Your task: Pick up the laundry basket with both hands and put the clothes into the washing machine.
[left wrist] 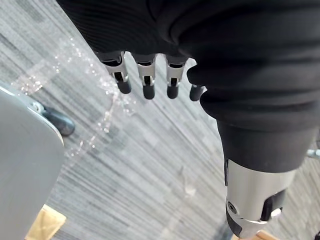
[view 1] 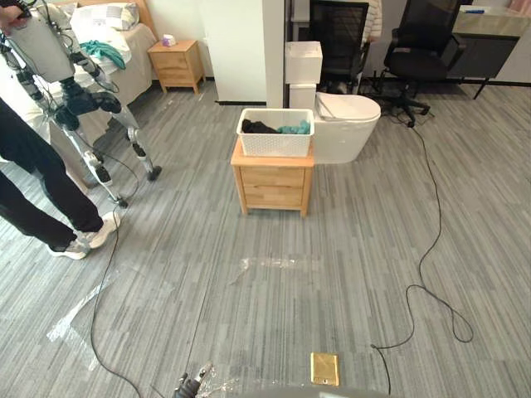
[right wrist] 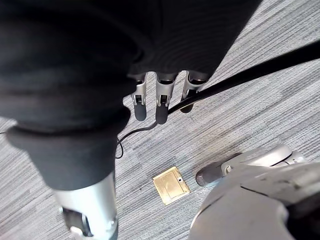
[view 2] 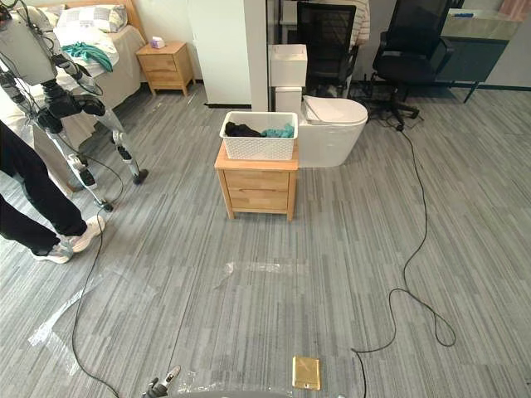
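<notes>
Left eye, floor (view 1: 332,249): grey striped carpet, with a wide bare stretch between the camera and the nightstand (view 1: 272,184). Tape strips (view 1: 270,263) and a brass floor plate (view 1: 324,368) lay flat in it.
Left eye, left edge: a person (view 1: 33,182) in dark trousers and a second robot (view 1: 83,95) on two legs stood well apart from the nightstand, with a bed (view 1: 124,50) behind them.
Left eye, back edge: a white toilet (view 1: 344,124) sat just behind and to the right of the nightstand. Office chairs (view 1: 419,50) stood further back.
Right eye, basket (view 2: 259,147): white and rectangular with perforated walls. It sat level on top of the nightstand and covered nearly the whole top.
Right eye, clothes: a dark piece (view 2: 241,129) lay at the left end and a teal piece (view 2: 280,131) at the right end. Both lay low, about at rim height.
Right eye, room at basket: the front and left sides faced bare carpet. The right rear corner was close to the toilet; contact could not be judged.
Left wrist, left hand (left wrist: 145,75): fingers straight and loose, side by side, holding nothing. It hung over carpet and tape.
Right wrist, right hand (right wrist: 162,100): fingers straight and loose, holding nothing. It hung over carpet near the brass floor plate.
Hands vs basket: well apart.
</notes>
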Robot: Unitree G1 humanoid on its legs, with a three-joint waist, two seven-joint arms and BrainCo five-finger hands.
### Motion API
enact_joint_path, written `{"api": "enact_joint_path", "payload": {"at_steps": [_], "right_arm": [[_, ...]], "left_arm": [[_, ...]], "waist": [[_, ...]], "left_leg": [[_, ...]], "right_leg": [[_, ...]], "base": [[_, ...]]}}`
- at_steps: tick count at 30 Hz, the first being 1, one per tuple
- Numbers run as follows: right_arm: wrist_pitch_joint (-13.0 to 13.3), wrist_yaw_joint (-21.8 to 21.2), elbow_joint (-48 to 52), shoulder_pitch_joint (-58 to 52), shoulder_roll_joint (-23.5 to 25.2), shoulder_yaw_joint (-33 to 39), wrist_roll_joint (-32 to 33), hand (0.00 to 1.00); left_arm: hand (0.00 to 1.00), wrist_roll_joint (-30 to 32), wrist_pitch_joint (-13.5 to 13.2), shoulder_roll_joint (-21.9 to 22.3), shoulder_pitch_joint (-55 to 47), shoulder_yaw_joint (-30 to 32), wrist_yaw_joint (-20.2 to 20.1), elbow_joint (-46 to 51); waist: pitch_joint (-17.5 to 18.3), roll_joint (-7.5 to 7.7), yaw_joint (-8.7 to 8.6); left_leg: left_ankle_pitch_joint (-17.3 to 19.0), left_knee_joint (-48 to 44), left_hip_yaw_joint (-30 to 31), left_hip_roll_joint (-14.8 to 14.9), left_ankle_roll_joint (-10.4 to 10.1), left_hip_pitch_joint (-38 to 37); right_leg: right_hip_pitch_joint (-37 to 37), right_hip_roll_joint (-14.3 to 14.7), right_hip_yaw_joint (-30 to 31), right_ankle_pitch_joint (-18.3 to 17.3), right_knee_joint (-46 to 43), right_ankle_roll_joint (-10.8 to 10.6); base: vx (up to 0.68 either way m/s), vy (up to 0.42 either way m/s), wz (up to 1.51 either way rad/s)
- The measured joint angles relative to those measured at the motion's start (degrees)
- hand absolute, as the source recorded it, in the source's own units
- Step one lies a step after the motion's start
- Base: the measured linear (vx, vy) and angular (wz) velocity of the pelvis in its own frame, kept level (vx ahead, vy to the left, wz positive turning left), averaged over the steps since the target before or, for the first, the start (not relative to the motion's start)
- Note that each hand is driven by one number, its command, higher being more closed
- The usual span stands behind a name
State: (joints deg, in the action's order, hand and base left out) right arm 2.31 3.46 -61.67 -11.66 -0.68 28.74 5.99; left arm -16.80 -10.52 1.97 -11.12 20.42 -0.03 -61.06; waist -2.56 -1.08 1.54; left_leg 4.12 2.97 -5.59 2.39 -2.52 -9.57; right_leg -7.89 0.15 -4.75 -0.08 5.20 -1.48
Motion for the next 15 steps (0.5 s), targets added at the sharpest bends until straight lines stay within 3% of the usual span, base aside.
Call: {"api": "enact_joint_path", "payload": {"at_steps": [15], "right_arm": [[0.0,0.0,0.1,-0.4,0.0,0.0,0.3,0.00]], "left_arm": [[0.00,-0.6,0.1,0.1,0.0,0.1,-0.1,0.3]], "waist": [[0.0,0.01,0.77]], "left_leg": [[0.0,-0.1,0.9,0.0,0.0,0.7]], "right_leg": [[0.2,-0.1,-1.3,-0.1,0.0,-0.1]], "base": [[-0.04,-0.015,0.03]]}}
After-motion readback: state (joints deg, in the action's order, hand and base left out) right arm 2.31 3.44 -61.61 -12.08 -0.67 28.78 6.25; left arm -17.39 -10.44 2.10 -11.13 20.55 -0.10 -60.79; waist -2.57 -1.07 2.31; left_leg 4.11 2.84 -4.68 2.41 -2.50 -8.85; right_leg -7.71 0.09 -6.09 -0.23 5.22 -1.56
